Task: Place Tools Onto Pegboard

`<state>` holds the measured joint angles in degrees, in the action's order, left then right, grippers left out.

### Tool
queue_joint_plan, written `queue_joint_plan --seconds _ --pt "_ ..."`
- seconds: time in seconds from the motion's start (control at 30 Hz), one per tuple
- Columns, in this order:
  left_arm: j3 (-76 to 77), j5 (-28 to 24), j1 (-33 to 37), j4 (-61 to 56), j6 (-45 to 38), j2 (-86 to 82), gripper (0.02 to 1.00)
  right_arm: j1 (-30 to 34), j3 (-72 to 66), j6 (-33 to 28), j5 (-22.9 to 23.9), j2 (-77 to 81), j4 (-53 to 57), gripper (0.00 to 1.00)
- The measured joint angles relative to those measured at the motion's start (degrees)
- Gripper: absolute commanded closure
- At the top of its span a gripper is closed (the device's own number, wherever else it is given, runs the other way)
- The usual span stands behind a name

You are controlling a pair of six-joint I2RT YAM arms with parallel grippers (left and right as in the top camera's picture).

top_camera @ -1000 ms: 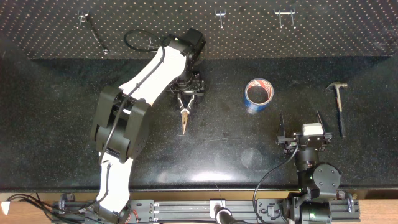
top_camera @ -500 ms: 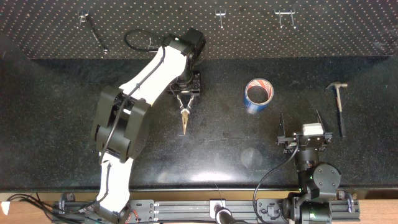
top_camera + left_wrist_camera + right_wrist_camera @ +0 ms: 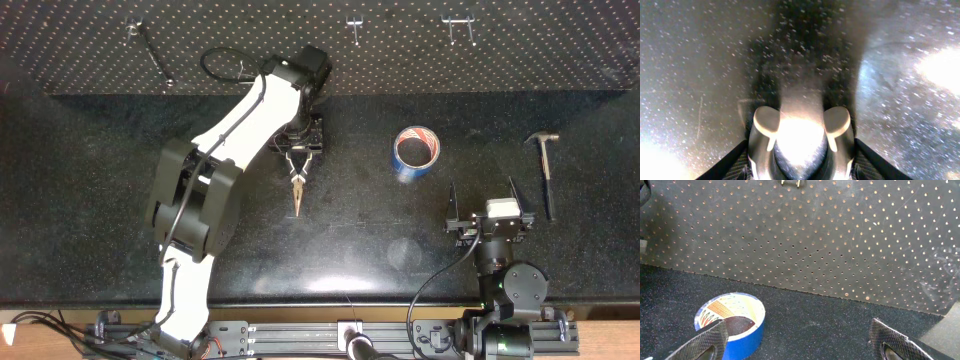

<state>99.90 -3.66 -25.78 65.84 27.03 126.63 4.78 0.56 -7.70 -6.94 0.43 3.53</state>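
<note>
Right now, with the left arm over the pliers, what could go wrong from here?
1. The left arm meets the pliers at their handle end, nose pointing away from the pegboard; lifted, they may tilt or slip.
2. The nearest free hook is small, so the handles could miss it and the pliers fall back onto the table.

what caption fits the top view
The left claw at the pliers; tape roll and hammer lie near the open right claw
</note>
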Motion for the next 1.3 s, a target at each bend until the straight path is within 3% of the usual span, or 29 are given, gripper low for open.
queue_joint_plan --seconds 0.13,0.37,0.6,0.7,0.87,1.07,1.3 --pt "-0.28 1.31 -1.27 -0.15 0.2 -7.82 0.987 0.0 0.0 0.0 -0.02 0.0 0.0 0.073" --pt "-0.31 10.47 -2.32 -0.35 3.89 -32.37 0.987 0.0 0.0 0.0 -0.02 0.02 0.0 0.073" --pt "-0.31 31.61 -1.38 -0.31 4.28 -49.7 0.989 0.0 0.0 0.0 0.0 0.04 0.0 0.071" --pt "-1.25 35.17 1.07 -6.95 1.31 -45.86 0.991 0.0 0.0 0.0 0.0 0.04 0.0 0.069" --pt "-6.29 36.3 2.01 -25.55 -5.88 -41.79 0.989 0.0 0.0 0.0 -0.02 0.04 0.0 0.073" --pt "-16.09 36.24 2.01 -42.18 -7.91 -40.48 0.989 0.0 0.0 0.0 0.0 0.04 0.0 0.075" --pt "-24.17 36.26 2.01 -52.74 -9.99 -39.98 0.989 0.0 0.0 0.0 0.0 0.04 0.0 0.073"
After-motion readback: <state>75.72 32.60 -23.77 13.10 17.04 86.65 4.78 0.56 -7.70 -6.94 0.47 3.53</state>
